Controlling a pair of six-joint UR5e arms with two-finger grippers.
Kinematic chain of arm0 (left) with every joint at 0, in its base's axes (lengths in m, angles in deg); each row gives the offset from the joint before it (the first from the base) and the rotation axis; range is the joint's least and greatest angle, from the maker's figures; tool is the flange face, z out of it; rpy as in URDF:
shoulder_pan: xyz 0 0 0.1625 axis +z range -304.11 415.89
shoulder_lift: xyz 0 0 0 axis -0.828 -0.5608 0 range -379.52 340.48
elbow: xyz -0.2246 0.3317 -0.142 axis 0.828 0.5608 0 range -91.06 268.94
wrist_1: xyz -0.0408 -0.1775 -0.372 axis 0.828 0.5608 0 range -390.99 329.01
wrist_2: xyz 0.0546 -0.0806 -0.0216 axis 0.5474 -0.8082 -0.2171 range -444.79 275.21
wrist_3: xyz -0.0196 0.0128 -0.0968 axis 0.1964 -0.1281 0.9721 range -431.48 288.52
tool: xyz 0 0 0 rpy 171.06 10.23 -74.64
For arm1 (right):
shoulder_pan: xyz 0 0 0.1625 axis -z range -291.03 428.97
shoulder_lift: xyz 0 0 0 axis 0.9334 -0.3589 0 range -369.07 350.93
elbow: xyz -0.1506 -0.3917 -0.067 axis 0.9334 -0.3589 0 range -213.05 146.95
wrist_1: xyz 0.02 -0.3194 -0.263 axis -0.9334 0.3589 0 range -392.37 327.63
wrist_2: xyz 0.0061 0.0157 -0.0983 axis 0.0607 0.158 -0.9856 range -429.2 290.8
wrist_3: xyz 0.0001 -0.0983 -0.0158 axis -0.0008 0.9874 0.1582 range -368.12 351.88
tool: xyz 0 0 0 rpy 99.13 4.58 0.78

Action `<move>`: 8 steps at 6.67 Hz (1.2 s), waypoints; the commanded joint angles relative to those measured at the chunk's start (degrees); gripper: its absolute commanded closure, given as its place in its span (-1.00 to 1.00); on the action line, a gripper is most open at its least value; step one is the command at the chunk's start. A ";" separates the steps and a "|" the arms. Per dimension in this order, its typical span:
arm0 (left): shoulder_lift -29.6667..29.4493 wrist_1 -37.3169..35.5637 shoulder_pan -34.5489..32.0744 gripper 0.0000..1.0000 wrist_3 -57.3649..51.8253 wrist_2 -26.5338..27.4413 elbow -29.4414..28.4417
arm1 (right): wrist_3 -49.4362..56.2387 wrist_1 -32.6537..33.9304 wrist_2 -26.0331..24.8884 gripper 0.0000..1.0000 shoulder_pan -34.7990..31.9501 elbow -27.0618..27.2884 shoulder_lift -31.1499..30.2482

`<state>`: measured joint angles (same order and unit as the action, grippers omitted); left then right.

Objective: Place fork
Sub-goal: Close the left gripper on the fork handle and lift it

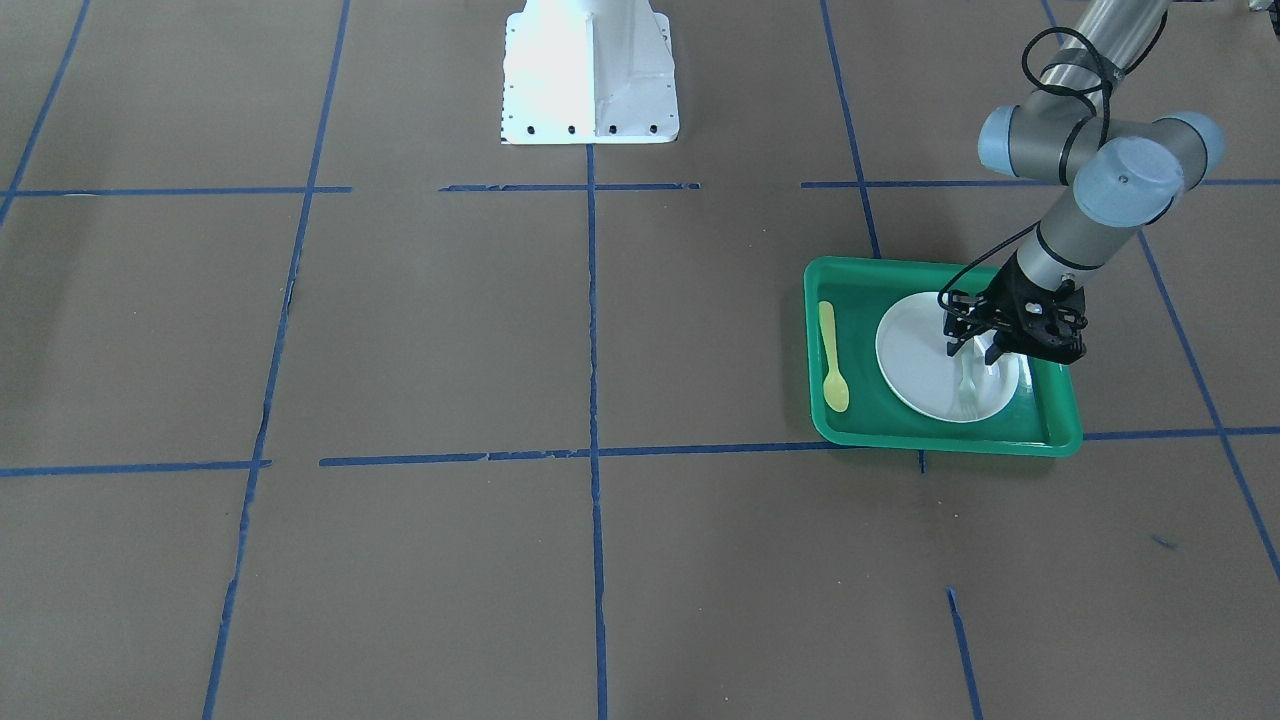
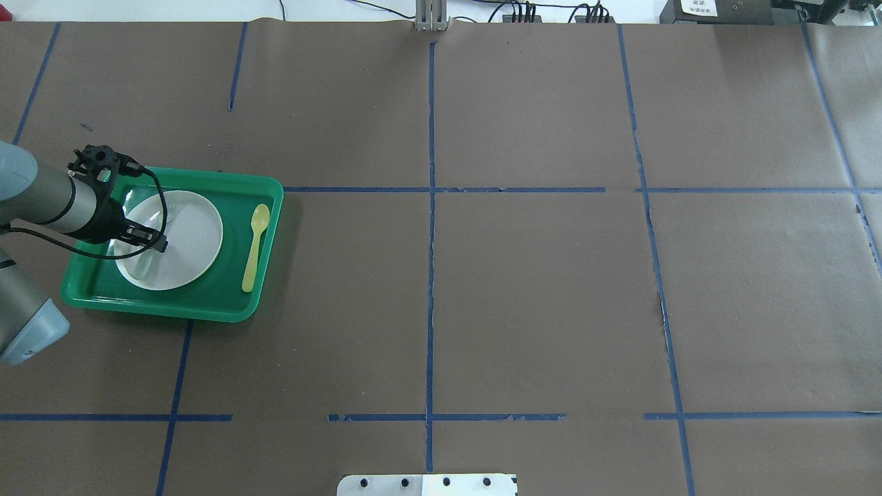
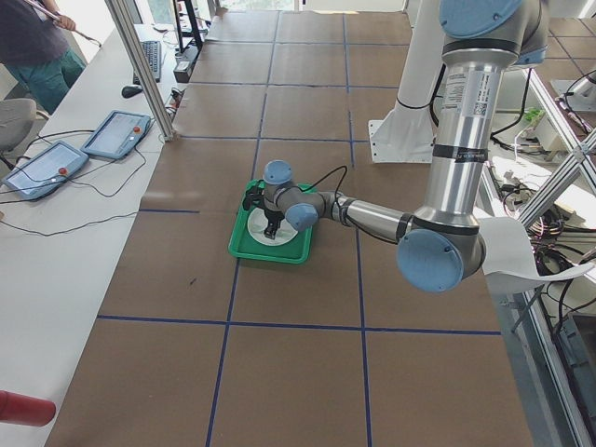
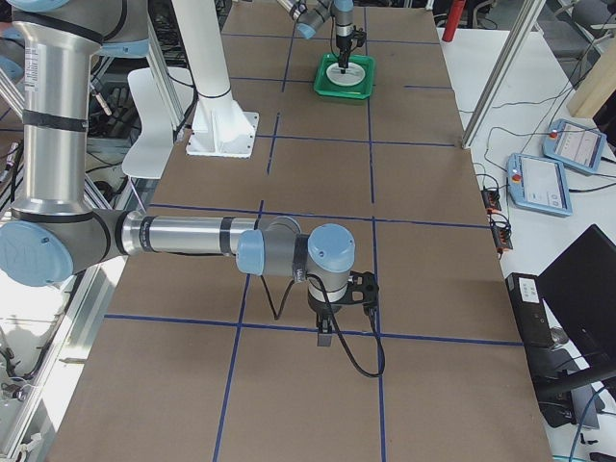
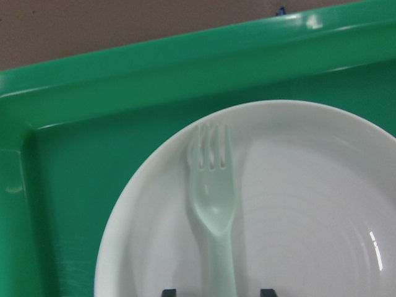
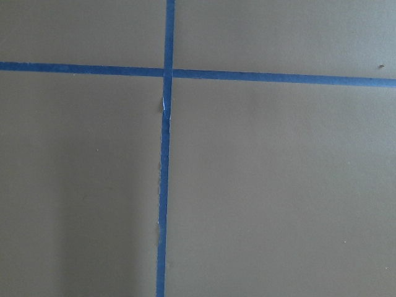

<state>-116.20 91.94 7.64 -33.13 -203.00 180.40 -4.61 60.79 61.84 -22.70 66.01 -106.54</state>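
The pale translucent fork [image 5: 213, 204] lies flat on the white plate [image 5: 309, 204], tines toward the tray's wall. It also shows faintly in the front view [image 1: 968, 385] and the overhead view [image 2: 143, 263]. My left gripper [image 1: 975, 350] hangs just above the plate [image 1: 915, 350], open, with one fingertip [image 5: 169, 292] on each side of the fork's handle and a gap to both. My right gripper [image 4: 332, 332] shows only in the exterior right view, above bare table; I cannot tell whether it is open or shut.
The plate sits in a green tray [image 1: 940, 440] at the table's left end [image 2: 172, 313]. A yellow spoon [image 1: 832, 360] lies in the tray beside the plate [image 2: 255, 241]. The white robot base [image 1: 590, 80] stands at mid-table edge.
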 commanded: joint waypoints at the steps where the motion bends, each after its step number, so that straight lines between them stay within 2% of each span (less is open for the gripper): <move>1: 0.00 -0.06 0.00 -0.11 0.06 0.00 -0.05 | -0.09 0.00 0.00 -1.00 0.00 0.00 0.00; 2: 0.00 -0.15 0.00 -0.11 0.06 0.00 -0.05 | 0.00 0.00 0.00 -1.00 0.00 0.00 0.00; 3: 0.09 -0.06 0.00 -0.01 0.06 0.00 0.03 | 0.00 0.00 0.00 -1.00 0.00 0.00 0.00; 5: 0.44 -0.15 0.00 1.00 0.06 -0.17 0.38 | 0.00 0.00 0.00 -1.00 0.00 0.00 0.00; 6: 0.44 -0.15 0.00 1.00 0.15 -3.22 0.12 | 0.00 0.00 0.00 -1.00 0.00 0.00 0.00; 8: 0.97 -0.06 -0.17 1.00 0.15 -4.83 1.00 | 0.00 0.00 0.00 -1.00 0.00 0.00 0.00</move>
<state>-115.47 91.81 7.59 -32.95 -207.03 181.03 -4.61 60.79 61.84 -22.70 66.01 -106.54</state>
